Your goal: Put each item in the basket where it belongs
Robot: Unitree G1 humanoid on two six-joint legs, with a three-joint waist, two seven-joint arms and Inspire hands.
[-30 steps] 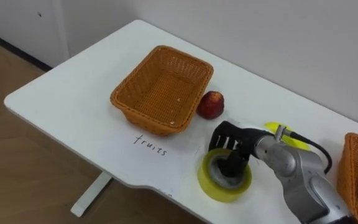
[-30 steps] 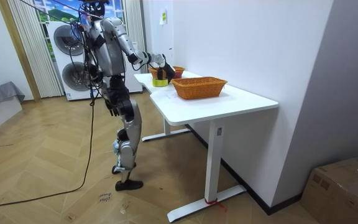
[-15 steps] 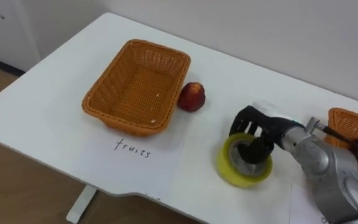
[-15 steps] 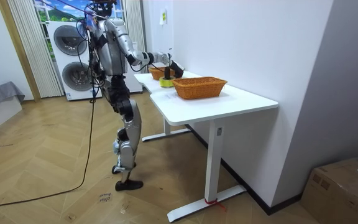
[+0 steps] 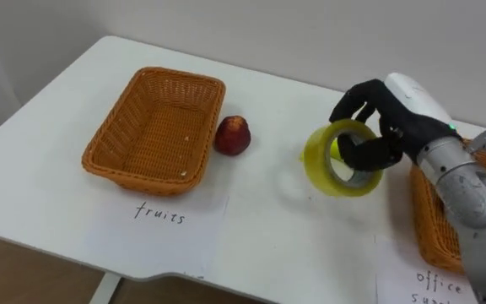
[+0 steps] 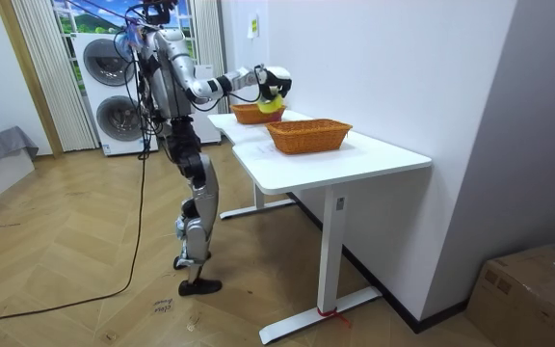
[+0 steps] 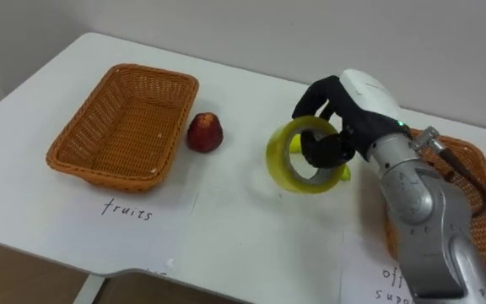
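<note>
White tabletop (image 5: 260,228) lies below my right hand (image 5: 392,118), whose fingers are curled through the yellow tape roll (image 5: 316,166), held in the air. The hold looks firm to me, and a quick swing could drop the roll short of the office basket (image 5: 426,221) just to the hand's right. Well to its left sit an apple (image 5: 233,135) and the fruit basket (image 5: 154,127). Nothing bars the way.

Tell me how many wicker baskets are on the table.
2: the fruit basket at the left, beside the apple; the other basket at the right edge, partly hidden by the robot's arm.
</note>
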